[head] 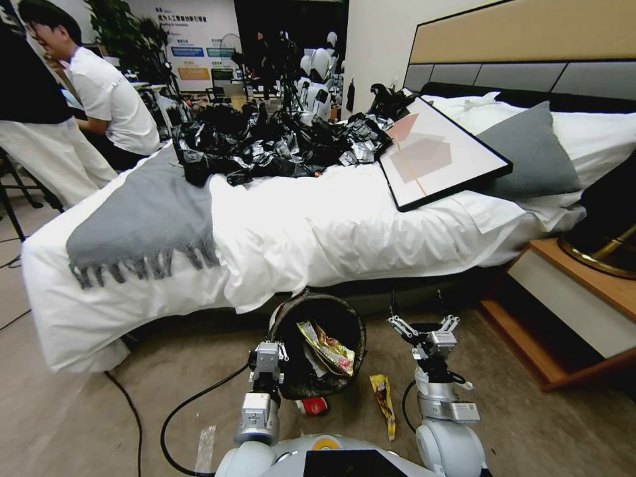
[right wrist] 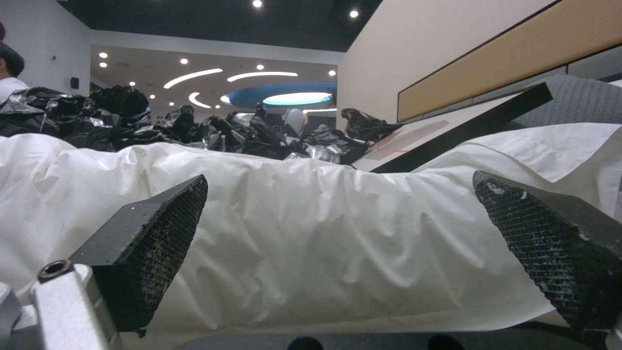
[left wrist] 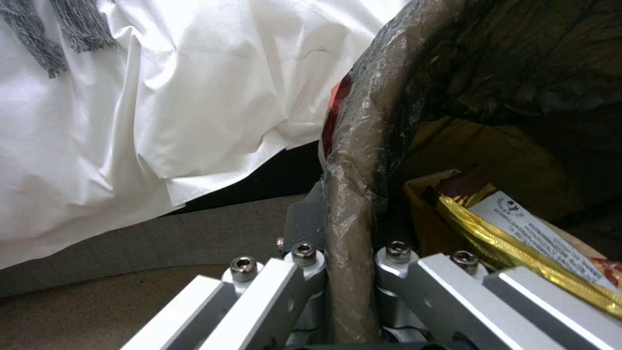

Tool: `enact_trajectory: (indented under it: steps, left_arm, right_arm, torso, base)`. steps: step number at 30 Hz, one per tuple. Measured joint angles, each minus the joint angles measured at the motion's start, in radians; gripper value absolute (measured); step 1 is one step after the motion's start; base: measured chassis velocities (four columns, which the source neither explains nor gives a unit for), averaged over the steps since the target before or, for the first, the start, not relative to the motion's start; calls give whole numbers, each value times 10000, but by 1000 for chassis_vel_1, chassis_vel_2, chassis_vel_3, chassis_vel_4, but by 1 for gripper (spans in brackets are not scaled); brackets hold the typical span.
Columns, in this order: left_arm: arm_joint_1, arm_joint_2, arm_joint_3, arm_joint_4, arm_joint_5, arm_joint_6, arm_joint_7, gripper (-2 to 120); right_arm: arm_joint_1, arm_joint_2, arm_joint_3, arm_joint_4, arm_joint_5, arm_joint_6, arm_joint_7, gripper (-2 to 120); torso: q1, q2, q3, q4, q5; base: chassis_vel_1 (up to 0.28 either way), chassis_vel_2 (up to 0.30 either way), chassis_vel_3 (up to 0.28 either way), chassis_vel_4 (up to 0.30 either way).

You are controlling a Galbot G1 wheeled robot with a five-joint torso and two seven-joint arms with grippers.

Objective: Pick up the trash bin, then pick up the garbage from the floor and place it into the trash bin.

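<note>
While the left tool (head: 277, 361) is clamped on the rim of the trash bin (head: 318, 306), the bin hangs tilted above the floor (head: 165, 371), in front of the bed (head: 318, 225), with its mouth turned toward the robot. Inside it lie snack wrappers (head: 328, 348). A red packet (head: 313, 405) lies on the floor just under the bin, and a yellow wrapper (head: 383, 401) beside it. The right tool (head: 424, 323) hovers empty near the bed's edge, its fingers (right wrist: 155, 243) spread wide.

Head camera looks down over the bed (head: 344, 212); the right wrist camera faces its sheet closely, the left one the bin's rim.
</note>
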Motion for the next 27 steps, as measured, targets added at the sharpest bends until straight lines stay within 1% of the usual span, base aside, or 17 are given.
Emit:
enact_trajectory:
  steps: [17, 24, 27]
  left_arm:
    - [44, 49, 24, -90, 18, -18, -2, 1]
    - [41, 40, -7, -140, 8, -23, -3, 1]
    - [38, 32, -52, -180, -17, -23, -3, 1]
  right_arm:
    - [14, -84, -6, 129, -53, -68, -60, 100]
    - [231, -177, -37, 78, -388, -144, 76, 100]
    - [280, -348, -56, -34, -476, -737, 208, 100]
  torso:
    - [1, 0, 1, 0, 0]
    - [1, 0, 1, 1, -1]
    - [2, 0, 1, 0, 0]
  base:
    - [-13, 9, 12, -8]
    - [0, 0, 0, 0]
    - [0, 0, 0, 0]
